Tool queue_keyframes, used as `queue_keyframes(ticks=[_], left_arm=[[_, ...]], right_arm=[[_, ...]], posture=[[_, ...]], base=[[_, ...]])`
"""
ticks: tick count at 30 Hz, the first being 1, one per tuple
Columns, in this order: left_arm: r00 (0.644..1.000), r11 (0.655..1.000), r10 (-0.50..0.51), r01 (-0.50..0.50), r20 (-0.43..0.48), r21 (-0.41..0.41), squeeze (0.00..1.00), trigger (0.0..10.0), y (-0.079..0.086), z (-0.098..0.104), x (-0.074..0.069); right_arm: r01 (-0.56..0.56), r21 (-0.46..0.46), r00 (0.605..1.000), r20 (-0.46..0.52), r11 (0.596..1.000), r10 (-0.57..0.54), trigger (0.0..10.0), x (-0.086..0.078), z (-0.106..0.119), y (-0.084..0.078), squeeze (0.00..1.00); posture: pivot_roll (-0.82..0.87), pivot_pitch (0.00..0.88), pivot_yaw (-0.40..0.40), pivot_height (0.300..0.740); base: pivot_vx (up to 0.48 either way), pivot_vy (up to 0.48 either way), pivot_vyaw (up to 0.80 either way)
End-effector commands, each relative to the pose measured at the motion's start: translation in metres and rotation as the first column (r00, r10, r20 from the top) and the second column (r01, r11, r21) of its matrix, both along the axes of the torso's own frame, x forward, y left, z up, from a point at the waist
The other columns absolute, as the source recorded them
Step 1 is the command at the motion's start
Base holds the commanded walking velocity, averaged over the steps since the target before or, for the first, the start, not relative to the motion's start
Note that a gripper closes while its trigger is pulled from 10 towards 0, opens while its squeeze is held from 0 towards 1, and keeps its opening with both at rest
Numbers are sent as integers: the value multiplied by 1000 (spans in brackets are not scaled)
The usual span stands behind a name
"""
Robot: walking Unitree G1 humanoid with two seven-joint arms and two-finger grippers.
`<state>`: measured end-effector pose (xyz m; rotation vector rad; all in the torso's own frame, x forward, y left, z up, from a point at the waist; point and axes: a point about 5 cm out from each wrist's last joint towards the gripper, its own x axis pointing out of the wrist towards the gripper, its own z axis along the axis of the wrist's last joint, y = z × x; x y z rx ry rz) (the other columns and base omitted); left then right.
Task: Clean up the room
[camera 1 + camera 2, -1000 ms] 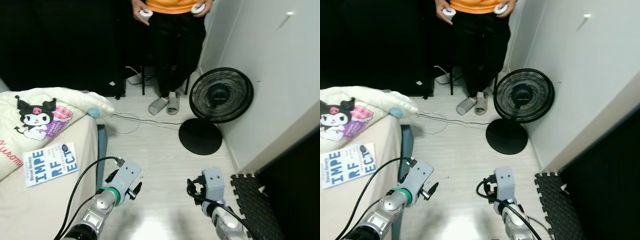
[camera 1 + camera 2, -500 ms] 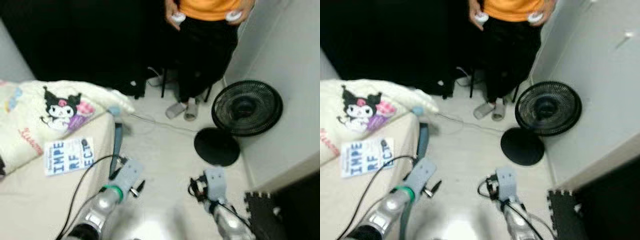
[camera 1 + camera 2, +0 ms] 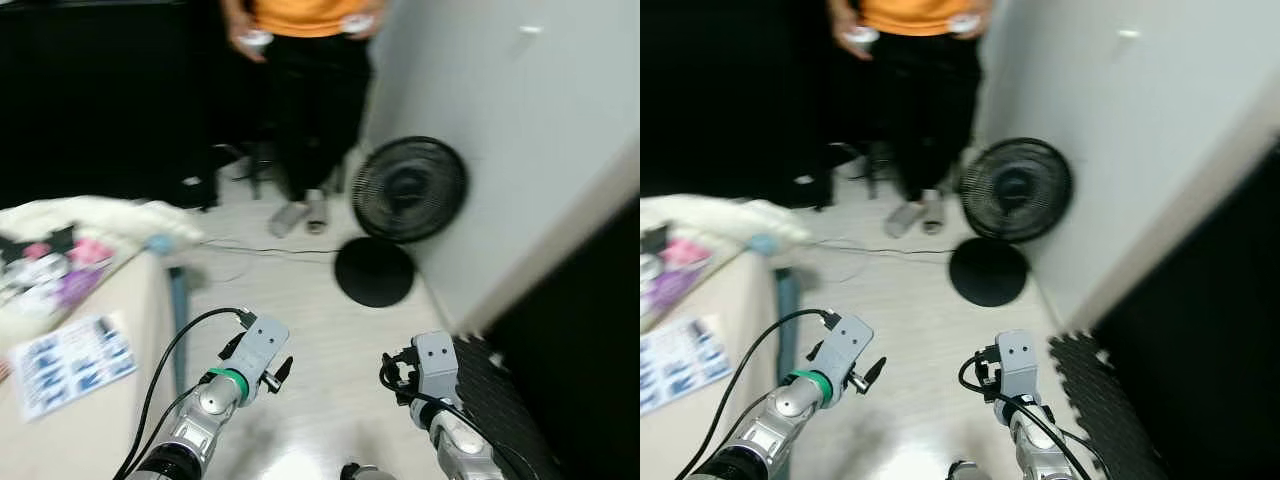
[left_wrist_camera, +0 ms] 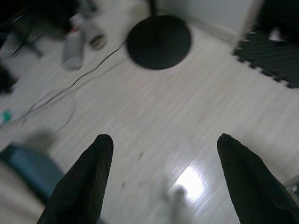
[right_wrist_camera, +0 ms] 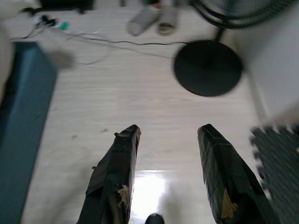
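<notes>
Swinging right since half a second back, the head camera now shows less bed and more wall, everything smeared by the turn. Best tidy-up candidate, I'd guess, is the book (image 3: 68, 362), a flat glossy paperback on the cream bedsheet (image 3: 95, 435), off to the robot's left and nearer the left gripper (image 4: 163, 182), long edge running roughly across the bed. Both grippers hang over bare pale wood-look floor (image 4: 154, 116); left gripper's fingers are spread wide, right gripper (image 5: 168, 177) parted, neither gripping anything. Further out: a round black floor fan (image 3: 408, 188), a thin cable (image 3: 270, 250), black foam matting (image 3: 500, 400), and a person in slippers (image 3: 300, 120) holding controllers.
</notes>
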<state>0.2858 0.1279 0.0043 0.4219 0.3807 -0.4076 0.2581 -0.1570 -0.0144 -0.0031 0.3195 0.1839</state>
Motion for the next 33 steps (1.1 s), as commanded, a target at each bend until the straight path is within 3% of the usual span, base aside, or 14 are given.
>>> queue_keyframes(ticks=[1, 11, 25, 33], left_arm=[[1000, 1000, -4, 4, -22, -5, 0, 10000, -1, -4, -4], [1000, 1000, -6, 6, -19, -9, 0, 10000, 0, -4, -3], [1000, 1000, -13, 13, -15, -9, 0, 10000, -3, -3, -2], [1000, 1000, -17, 17, -17, -11, 0, 10000, -3, -3, -2]], right_arm=[[7, 2, 1000, -23, 1000, -7, 10000, -4, -5, 0, 0], [-2, 2, 1000, -17, 1000, 2, 10000, -4, -4, 2, 0], [-4, -3, 1000, -11, 1000, 4, 10000, -4, -4, 4, 0], [6, 23, 1000, -8, 1000, -6, 10000, -4, -4, 4, 0]], posture=[[16, 69, 34, 740], [17, 68, 40, 740], [15, 70, 41, 740], [15, 69, 44, 740]], base=[[0, 0, -800], [0, 0, -117], [0, 0, 653], [0, 0, 0]])
